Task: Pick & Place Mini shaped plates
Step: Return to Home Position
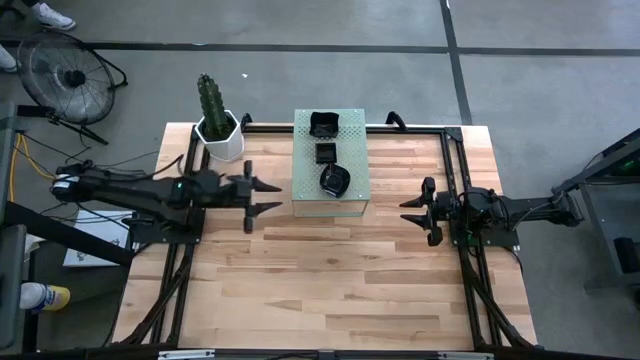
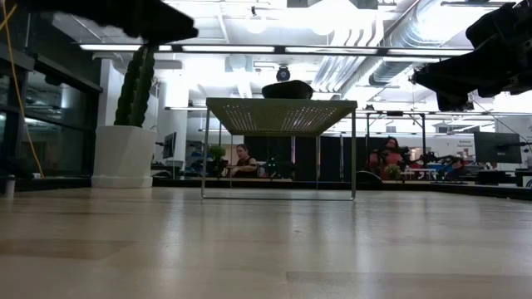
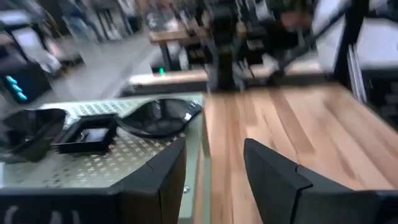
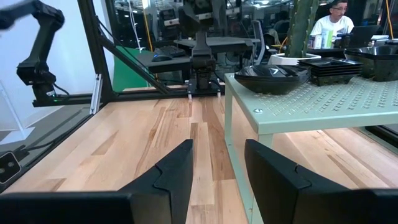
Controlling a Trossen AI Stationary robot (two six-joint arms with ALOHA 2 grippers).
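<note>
Table (image 1: 330,285): no plates on the wood, as far as the high view shows. All plates (image 1: 327,152) in sight sit on top of the shelf (image 1: 356,165) at far centre. They form three piles in a line: far pile (image 1: 323,124), square pile in the middle, leaf pile (image 1: 334,180) nearest. The number in each pile can't be told. The low view shows only one dark dish outline above the shelf top.

Judgement: placing looks done. What is left is parking the arms.

Left gripper (image 1: 272,196): just left of the shelf's near left corner, not touching it and raised off the table. Jaws are partly open with nothing between them.

Right gripper (image 1: 408,213): right of the shelf, clearly apart from it. Jaws are also partly open and empty. Both grippers point inward at the shelf.

Edges: the leaf pile lies close to the shelf's near edge, but appears fully on it. The left fingers are the nearest thing to that corner, so a straight pull-back to the left looks safest.

Room: the near half of the table is bare wood. Black rails (image 1: 452,160) run down the left and right sides and along the far edge. The pot (image 1: 222,140) stands far left, beyond the left arm and well apart from the shelf.
</note>
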